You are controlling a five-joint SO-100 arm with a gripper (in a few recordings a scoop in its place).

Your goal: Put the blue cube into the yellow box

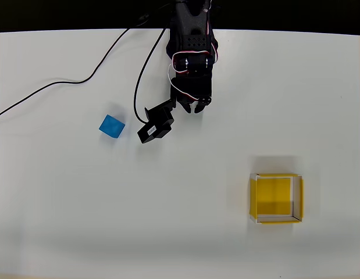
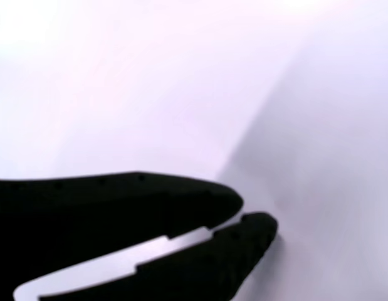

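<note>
White table (image 1: 63, 221) lies bare between blue cube (image 1: 111, 126), shut empty pincer (image 1: 194, 108) and far-off yellow box (image 1: 276, 198).

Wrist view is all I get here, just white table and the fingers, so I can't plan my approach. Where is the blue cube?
Observer: The blue cube lies on the table left of the gripper in the overhead view, untouched.
Operator: And the yellow box?
Observer: The yellow box sits lower right in that view, empty.
Operator: Anything near the cube?
Observer: A black cable runs above it, apart from it.
</note>
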